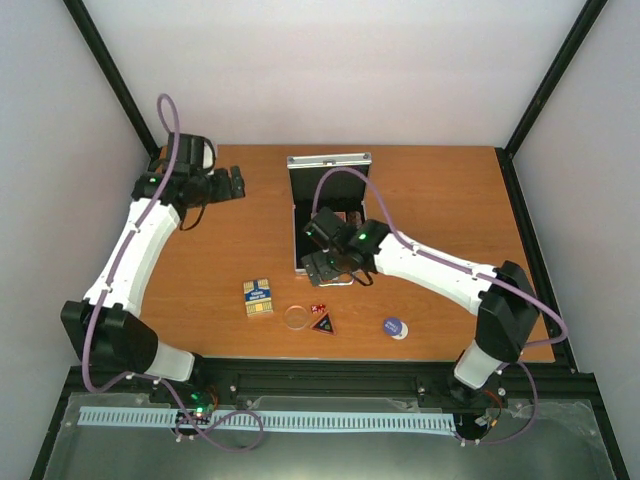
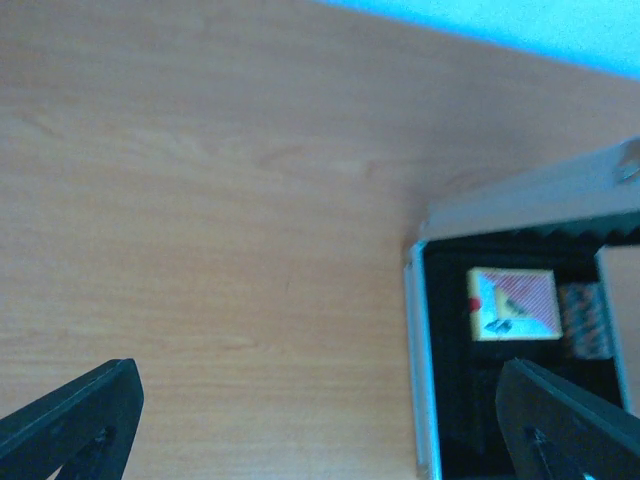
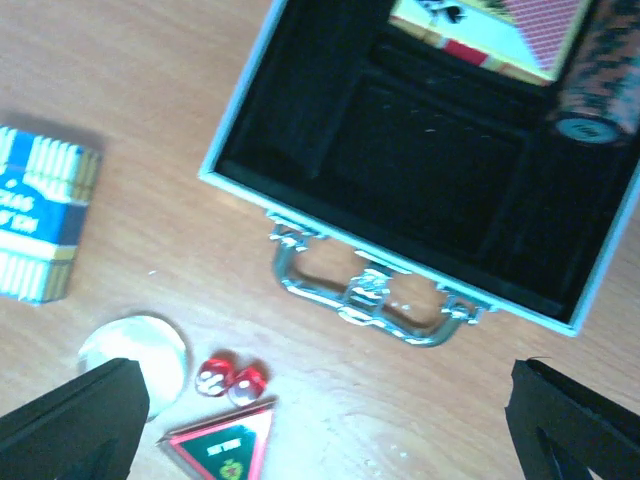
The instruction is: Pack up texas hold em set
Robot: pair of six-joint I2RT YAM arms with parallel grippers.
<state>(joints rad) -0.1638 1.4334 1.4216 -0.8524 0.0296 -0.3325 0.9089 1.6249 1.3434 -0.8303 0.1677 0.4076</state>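
The packing looks to be partway along: the case [image 1: 330, 160] is standing open at the middle of the table [image 1: 430, 200] with its lid up. The pink deck [image 3: 500, 30] and the chips [image 3: 600, 80] are already sitting side by side in its far end. The near part of the black lining is lying bare. The rest is waiting on the wood in front of the case. The blue deck [image 1: 259, 297] is lying to the left. The clear disc [image 1: 296, 317], the dice [image 1: 318, 308] and the triangle [image 1: 322, 322] are clustering close together. The blue disc [image 1: 395, 326] is sitting apart to the right. The right gripper [image 1: 335, 270] is hanging over the case's near edge and handle [image 3: 370, 300], jaws spread wide and holding nothing. The left gripper [image 1: 235, 183] is hovering over bare table to the left of the case, equally wide and empty. The step in hand appears to be fetching the next loose piece. The blue deck seems the easiest pick, calling for the right gripper to swing toward it, drop with its fingers straddling the box's narrow sides, and close. The thin discs and small dice are likely going to need a lower, more careful pinch.
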